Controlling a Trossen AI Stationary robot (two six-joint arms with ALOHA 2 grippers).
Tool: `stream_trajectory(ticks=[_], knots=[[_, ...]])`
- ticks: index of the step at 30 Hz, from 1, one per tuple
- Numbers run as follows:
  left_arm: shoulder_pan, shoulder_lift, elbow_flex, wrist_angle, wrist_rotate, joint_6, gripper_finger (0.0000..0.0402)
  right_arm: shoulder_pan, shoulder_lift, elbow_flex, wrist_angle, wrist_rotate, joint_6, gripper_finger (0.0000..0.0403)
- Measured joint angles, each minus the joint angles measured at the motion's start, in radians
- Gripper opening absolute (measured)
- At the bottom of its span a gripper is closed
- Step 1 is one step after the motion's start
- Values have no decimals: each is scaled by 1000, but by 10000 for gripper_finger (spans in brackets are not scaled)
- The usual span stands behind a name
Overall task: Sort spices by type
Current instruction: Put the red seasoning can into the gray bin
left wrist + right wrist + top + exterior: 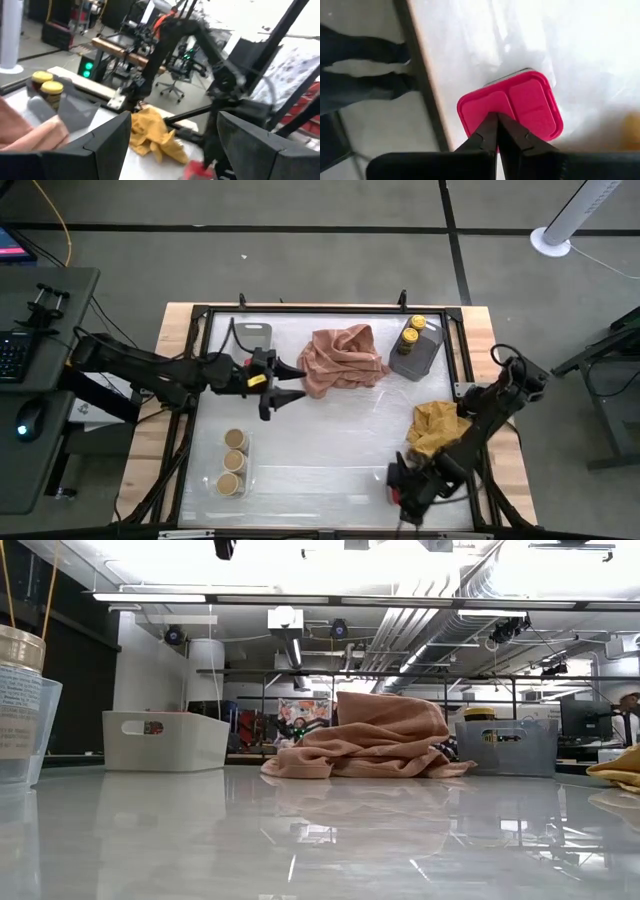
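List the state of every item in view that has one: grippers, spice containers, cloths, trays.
Left gripper: open, empty, beside the pink cloth.
Right gripper: shut, over the red boxy container.
Red boxy container: lid closed, on the table.
Three tan-lidded round jars: upright in the clear tray.
Two yellow-lidded jars: upright in the grey tray.
Pink cloth: crumpled.
Yellow cloth: crumpled.

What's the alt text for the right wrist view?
The right end effector, fingers shut together, hangs directly over a red boxy spice container seen from above, its lid split into two flaps. The container sits on the white table near the dark edge rail, with floor beyond.
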Motion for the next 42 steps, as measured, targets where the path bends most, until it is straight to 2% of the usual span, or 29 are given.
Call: stream_trajectory(ticks=[6, 12, 17, 22, 24, 27, 30, 33, 37, 42], knots=[[-12, -85, 0, -2, 11, 75, 280, -164, 2, -2, 0, 105, -243, 0], [-40, -165, 1, -76, -68, 105, 280, -374, 5, -5, 81, 167, -582, 0], [-59, -192, 1, -136, -130, 106, 280, -555, 10, -9, 215, 166, -947, 0], [-61, -192, 1, -160, -141, 106, 280, -666, 9, -1, 247, 81, -1206, 0], [-61, -192, 1, -171, -142, 106, 280, -669, 9, 33, 200, 76, -1212, 0], [-60, -186, 7, -199, -155, 151, 280, -660, -8, 105, 147, 72, -1125, 0], [-40, -127, 88, -345, -155, 214, 280, -635, -49, 138, 97, 76, -1045, 0], [8, -10, 232, -574, -69, 307, 280, -598, -117, 139, 21, 107, -974, 0], [68, 191, 430, -813, 82, 523, 280, -534, -234, 140, -125, 155, -833, 0], [120, 443, 614, -888, 243, 811, 280, -433, -360, 141, -187, 159, -572, 0]])
